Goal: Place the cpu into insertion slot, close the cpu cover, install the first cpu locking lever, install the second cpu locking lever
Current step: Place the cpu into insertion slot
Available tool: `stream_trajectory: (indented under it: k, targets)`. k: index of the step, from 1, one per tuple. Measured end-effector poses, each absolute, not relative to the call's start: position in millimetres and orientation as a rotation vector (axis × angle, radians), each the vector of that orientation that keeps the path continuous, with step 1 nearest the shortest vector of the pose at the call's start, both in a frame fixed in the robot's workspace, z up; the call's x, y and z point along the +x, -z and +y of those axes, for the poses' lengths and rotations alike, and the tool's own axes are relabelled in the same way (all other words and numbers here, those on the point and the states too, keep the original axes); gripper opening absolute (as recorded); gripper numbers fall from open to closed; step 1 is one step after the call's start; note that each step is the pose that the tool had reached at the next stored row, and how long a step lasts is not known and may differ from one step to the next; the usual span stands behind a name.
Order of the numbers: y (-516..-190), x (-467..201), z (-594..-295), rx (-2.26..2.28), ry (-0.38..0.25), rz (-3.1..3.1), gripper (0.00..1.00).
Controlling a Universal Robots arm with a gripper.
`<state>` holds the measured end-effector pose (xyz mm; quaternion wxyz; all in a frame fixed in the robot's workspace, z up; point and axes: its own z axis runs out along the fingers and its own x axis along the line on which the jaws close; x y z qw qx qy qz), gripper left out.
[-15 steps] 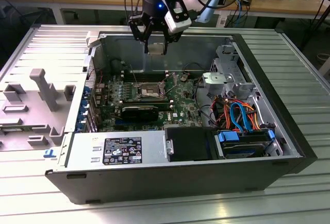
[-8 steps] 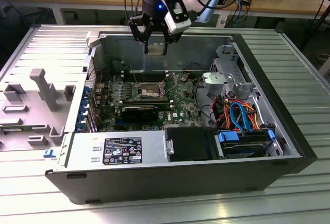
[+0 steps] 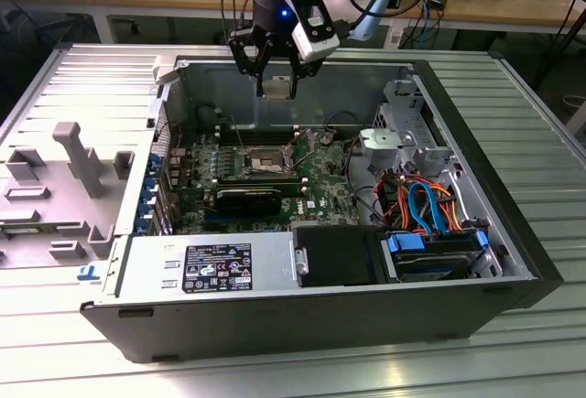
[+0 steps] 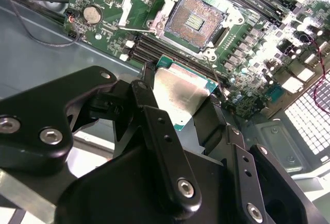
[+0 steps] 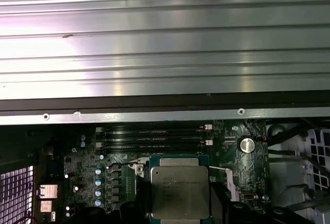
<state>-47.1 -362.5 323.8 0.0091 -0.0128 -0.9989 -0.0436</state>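
My gripper point(image 3: 276, 84) hangs over the back of the open computer case, shut on the cpu point(image 3: 276, 87). The cpu is a flat square chip with a silver-grey top; in both wrist views it sits flat between the black fingers point(image 4: 181, 94) point(image 5: 179, 190). The insertion slot point(image 3: 265, 161) lies lower down on the green board, uncovered, with its pin grid point(image 4: 196, 21) showing inside a silver rim. Beside the socket, the cpu cover point(image 4: 135, 1) stands swung open. The chip is above the slot and apart from it.
Long black memory slots point(image 3: 265, 131) run beside the socket. A grey power supply point(image 3: 211, 265) fills the case's near side. Blue and orange cables point(image 3: 426, 204) and a drive cage sit on the exterior view's right. A grey plastic shroud point(image 3: 78, 165) lies outside on the left.
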Motion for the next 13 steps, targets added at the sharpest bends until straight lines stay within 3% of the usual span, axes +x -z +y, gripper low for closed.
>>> stream_trajectory:
  k: [13]
  targets:
    - [-319.9,-50.2,-365.4,-0.04,0.133,-3.12,0.55]
